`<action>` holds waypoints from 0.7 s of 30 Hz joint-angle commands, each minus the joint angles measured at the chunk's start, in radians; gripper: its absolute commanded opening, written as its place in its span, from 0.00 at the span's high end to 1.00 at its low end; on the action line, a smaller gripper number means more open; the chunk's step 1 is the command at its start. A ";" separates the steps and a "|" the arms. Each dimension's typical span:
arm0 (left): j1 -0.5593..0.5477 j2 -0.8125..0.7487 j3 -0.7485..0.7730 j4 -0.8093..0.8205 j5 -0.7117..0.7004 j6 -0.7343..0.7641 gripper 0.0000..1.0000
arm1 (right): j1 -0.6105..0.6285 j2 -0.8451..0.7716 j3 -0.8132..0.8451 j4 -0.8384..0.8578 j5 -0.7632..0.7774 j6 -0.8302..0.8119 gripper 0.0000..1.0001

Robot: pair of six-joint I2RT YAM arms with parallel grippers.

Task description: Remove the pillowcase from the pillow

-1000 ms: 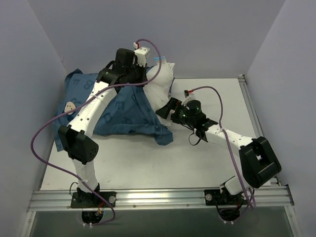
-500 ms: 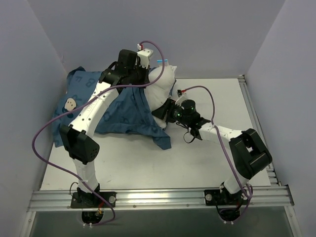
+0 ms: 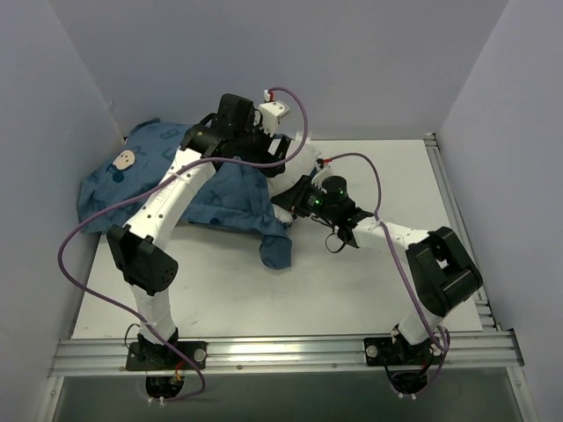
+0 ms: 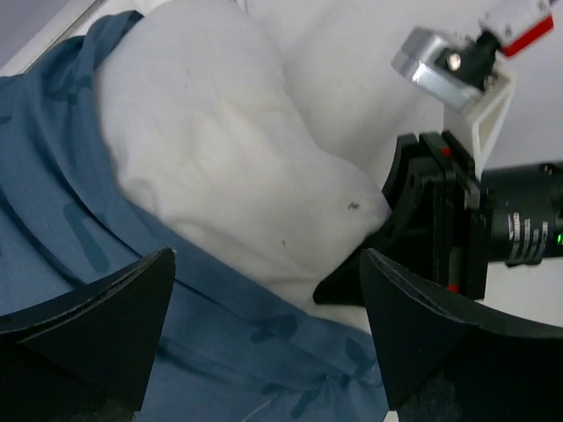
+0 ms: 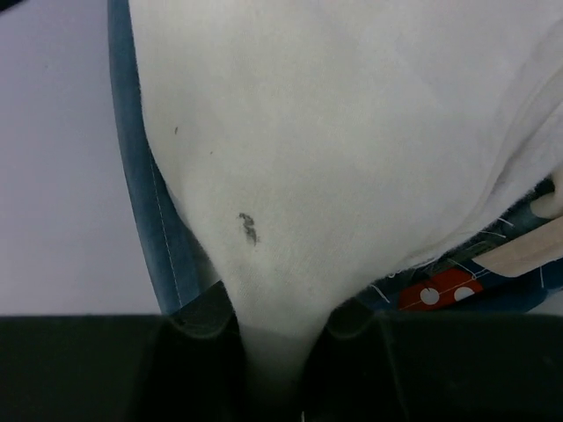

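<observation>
Top view: the pillowcase (image 3: 167,180) lies bunched at the upper left of the surface (image 3: 369,272).
Left wrist view: the left hand (image 4: 268,264) is spread open over the pillow (image 4: 220,149), centre frame.
Right wrist view: the right hand (image 5: 277,347), bottom centre, pinches a pillow corner.

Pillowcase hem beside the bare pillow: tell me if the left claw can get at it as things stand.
Probably yes. The left claw is open directly over the pillowcase hem, nothing lying between them. The right claw pinches the pillow by its corner off to one side, seemingly clear of that path.
</observation>
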 commanded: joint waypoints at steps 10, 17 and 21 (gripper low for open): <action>-0.001 -0.362 -0.409 -0.085 -0.060 0.128 0.10 | 0.081 0.008 0.147 0.197 0.117 0.121 1.00; -0.003 -0.391 -0.538 -0.012 -0.132 0.150 0.11 | 0.106 0.024 0.170 0.199 0.133 0.127 1.00; 0.000 -0.386 -0.588 0.014 -0.149 0.151 0.36 | 0.106 0.008 0.174 0.180 0.140 0.113 1.00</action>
